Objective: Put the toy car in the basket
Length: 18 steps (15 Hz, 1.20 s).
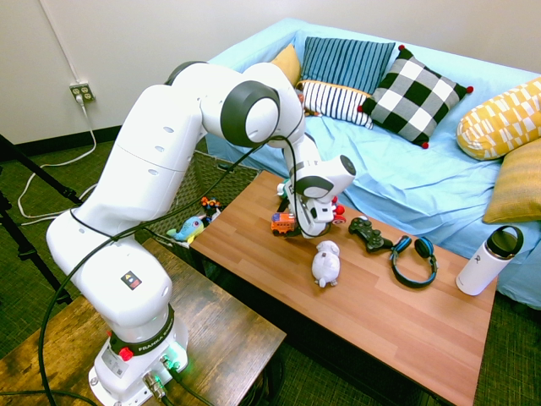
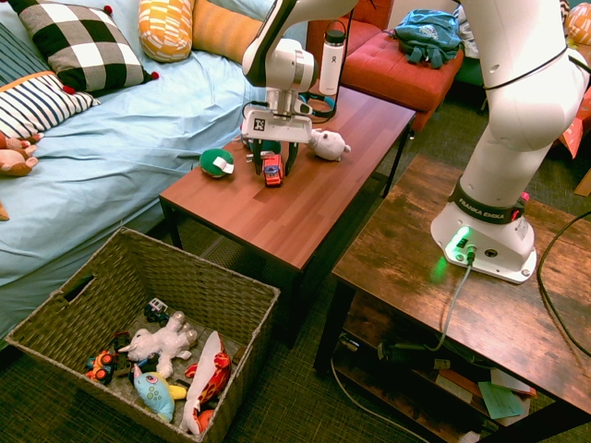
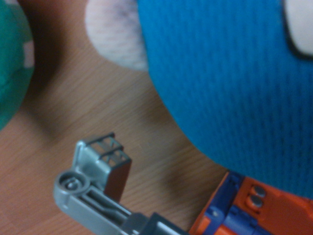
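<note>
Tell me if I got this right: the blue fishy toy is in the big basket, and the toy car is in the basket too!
Almost! The toy car isn't in the basket; it's on the wooden table. The second exterior view shows that. The blue fishy toy is in the basket, just as you said.

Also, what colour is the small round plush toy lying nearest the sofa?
Green with white, best seen in the second exterior view.

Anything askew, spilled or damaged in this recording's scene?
Nothing looks spilled or damaged. The toy car stands upright on the coffee table, and the soft toys, such as the blue plush, lie jumbled inside the basket, which seems ordinary.
</note>
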Tool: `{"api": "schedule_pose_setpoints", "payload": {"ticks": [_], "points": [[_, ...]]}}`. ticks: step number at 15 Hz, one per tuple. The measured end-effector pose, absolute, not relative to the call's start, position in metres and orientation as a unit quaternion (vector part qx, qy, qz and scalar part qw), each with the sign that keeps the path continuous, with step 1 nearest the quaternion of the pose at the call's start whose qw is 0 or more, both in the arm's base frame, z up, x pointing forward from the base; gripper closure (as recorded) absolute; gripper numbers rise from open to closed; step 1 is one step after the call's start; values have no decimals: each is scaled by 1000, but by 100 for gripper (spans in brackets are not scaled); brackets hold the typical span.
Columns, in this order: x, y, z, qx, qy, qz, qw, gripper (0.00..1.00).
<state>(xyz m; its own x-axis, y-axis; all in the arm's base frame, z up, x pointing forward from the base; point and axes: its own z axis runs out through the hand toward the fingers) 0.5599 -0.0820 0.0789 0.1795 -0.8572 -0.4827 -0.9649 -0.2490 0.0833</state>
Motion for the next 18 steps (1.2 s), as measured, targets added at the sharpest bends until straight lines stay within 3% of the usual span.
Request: {"api": "schedule_pose_setpoints", "payload": {"ticks": [8,12,18], "points": [[562,-86,76,-768,592,211,124,100],[558,-65,111,-793,572,158,134,100],[538,151,249,-862,493,73,96,100]]}}
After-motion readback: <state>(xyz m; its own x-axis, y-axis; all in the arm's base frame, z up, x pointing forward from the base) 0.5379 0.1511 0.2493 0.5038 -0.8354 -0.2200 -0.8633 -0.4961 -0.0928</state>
